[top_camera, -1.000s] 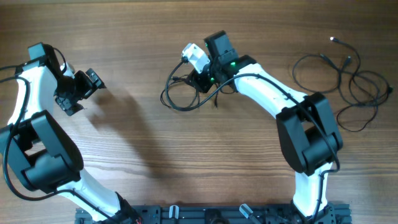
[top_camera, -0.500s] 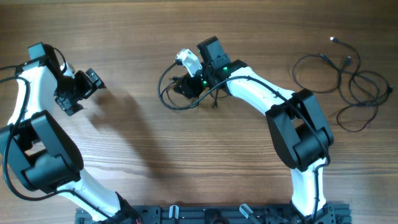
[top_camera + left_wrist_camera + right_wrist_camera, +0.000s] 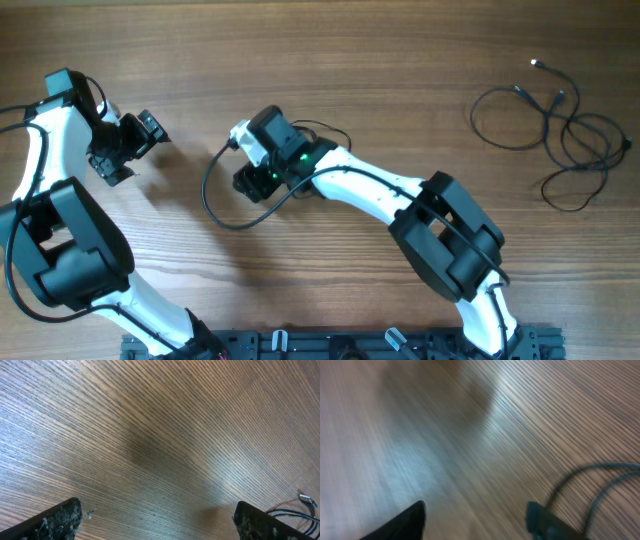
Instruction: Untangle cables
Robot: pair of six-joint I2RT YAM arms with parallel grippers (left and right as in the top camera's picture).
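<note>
Overhead, the right gripper (image 3: 250, 182), spread and empty at the cable loop (image 3: 206, 192), could snag and re-knot it if dragged sideways

Open tabletop (image 3: 330, 60) around a cable loop (image 3: 208, 195) and tangled cables (image 3: 560, 125) far right

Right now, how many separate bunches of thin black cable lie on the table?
2. A loose loop of thin black cable lies near the middle; a tangled bunch of black cables sits far right. More may hide under the right arm.
</note>
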